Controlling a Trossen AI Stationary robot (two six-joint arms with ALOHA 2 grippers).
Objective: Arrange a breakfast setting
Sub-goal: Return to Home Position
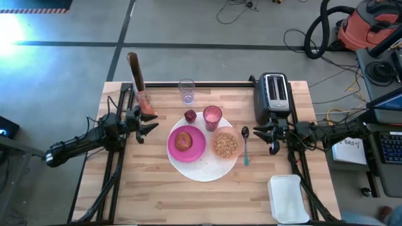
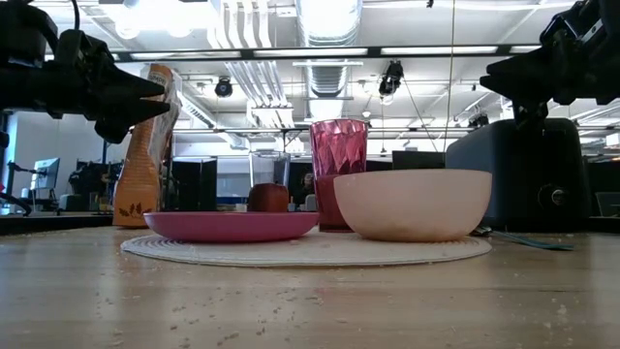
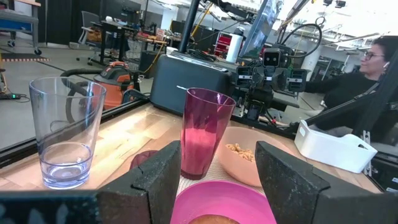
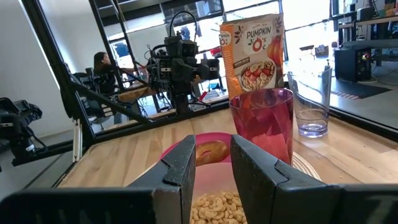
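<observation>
A big white round disc [image 1: 204, 168] lies at the table's middle. On it rest a magenta plate [image 1: 195, 150] bearing round toasted bread [image 1: 183, 140], a pale pink bowl [image 1: 225, 145] of cereal, a pink tumbler [image 1: 212, 117] and a small dark-red fruit [image 1: 190, 116]. A blue-handled spoon [image 1: 246, 149] lies along the disc's right edge. My left gripper [image 1: 147, 125] hovers open left of the plate, pointing level at it. My right gripper [image 1: 260, 130] hovers right of the spoon, its fingers a little apart with nothing between them.
A cereal box [image 1: 139, 88] stands at the far left and a clear glass [image 1: 186, 91] stands behind the fruit. A dark toaster [image 1: 273, 94] sits at the far right. A white container [image 1: 289, 198] sits near the front right. A person [image 3: 367, 68] sits beyond the table.
</observation>
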